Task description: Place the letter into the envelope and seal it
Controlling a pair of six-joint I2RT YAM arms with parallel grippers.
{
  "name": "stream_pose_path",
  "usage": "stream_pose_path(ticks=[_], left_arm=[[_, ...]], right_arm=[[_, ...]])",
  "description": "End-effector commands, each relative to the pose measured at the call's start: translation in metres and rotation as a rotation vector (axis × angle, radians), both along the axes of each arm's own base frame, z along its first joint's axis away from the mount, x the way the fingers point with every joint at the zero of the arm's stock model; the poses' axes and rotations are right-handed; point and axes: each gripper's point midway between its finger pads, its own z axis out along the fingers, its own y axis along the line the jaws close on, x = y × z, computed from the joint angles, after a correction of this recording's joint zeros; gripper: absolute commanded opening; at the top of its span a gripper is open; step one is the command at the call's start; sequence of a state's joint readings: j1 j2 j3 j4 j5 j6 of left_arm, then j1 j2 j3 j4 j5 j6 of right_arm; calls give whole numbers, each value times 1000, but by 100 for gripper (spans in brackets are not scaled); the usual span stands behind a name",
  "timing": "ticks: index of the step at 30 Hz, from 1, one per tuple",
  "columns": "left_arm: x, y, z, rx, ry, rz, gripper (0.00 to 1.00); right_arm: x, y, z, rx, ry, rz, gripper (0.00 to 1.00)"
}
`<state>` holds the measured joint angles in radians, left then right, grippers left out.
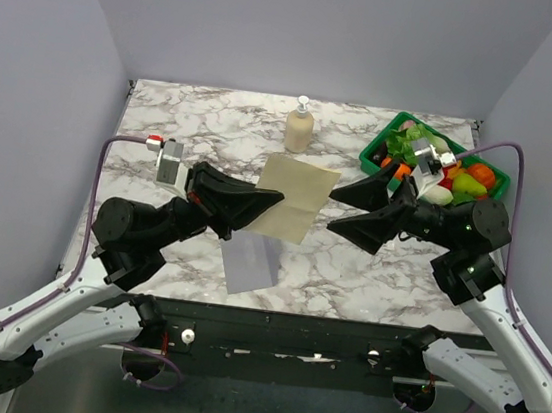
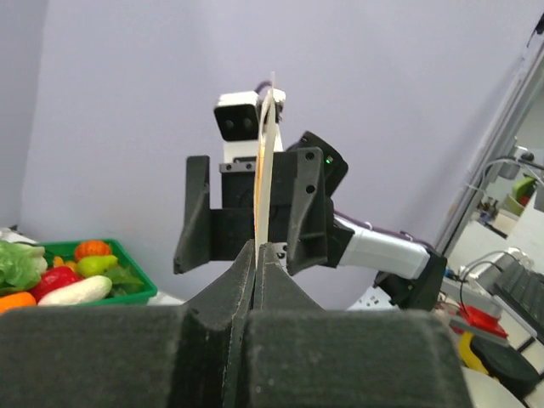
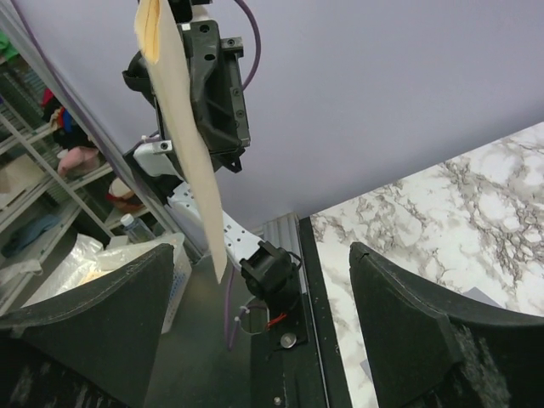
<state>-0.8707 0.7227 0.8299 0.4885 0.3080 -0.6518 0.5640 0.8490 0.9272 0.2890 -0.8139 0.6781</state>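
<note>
Over the middle of the desk (image 1: pixel 378 275), the left gripper (image 1: pixel 275 199) holds the letter (image 1: pixel 293 193) up in the air. Its two fingers are pressed tight together and pinch the near left edge of the sheet. From the left wrist camera the letter (image 2: pixel 265 170) looks like a thin line standing up out of the closed fingers.

The right gripper (image 1: pixel 333 208) is at the other side of the letter, and its fingers are spread wide. One finger is on each side of the sheet's right edge. I cannot tell if they touch the paper. From the right wrist camera the letter (image 3: pixel 191 161) hangs between the two spread fingers (image 3: pixel 93 314), with the left gripper (image 3: pixel 217 85) behind it.

The envelope (image 1: pixel 249 262) lies flat on the desk near the front edge, under the left arm and a bit toward the left. It is apart from the letter.

A bottle (image 1: pixel 299 127) stands near the back edge, in the middle. A green tray (image 1: pixel 372 146) of toy food (image 1: pixel 465 181) sits in the back right corner.
</note>
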Motion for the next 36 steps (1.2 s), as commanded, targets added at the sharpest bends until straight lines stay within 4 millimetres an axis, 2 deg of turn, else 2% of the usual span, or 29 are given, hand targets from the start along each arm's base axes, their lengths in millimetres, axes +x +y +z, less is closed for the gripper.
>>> stream_pose_path(ticks=[1,8,16,34,35,36], left_arm=[[9,14,24,-70,-23,88,0],[12,0,11,-62,5,35,0],[17,-6,-4,-50,33,31,0],[21,-16,-19,-46,59,5,0],[21,-15,-19,-50,61,3,0],[21,-15,-19,-51,63,4,0]], right_arm=[[-12,-2,2,-10,-32,35,89],[-9,2,9,14,-17,50,88],[-2,7,11,41,2,60,81],[14,15,8,66,51,44,63],[14,15,7,64,57,47,61],[15,16,7,66,56,51,53]])
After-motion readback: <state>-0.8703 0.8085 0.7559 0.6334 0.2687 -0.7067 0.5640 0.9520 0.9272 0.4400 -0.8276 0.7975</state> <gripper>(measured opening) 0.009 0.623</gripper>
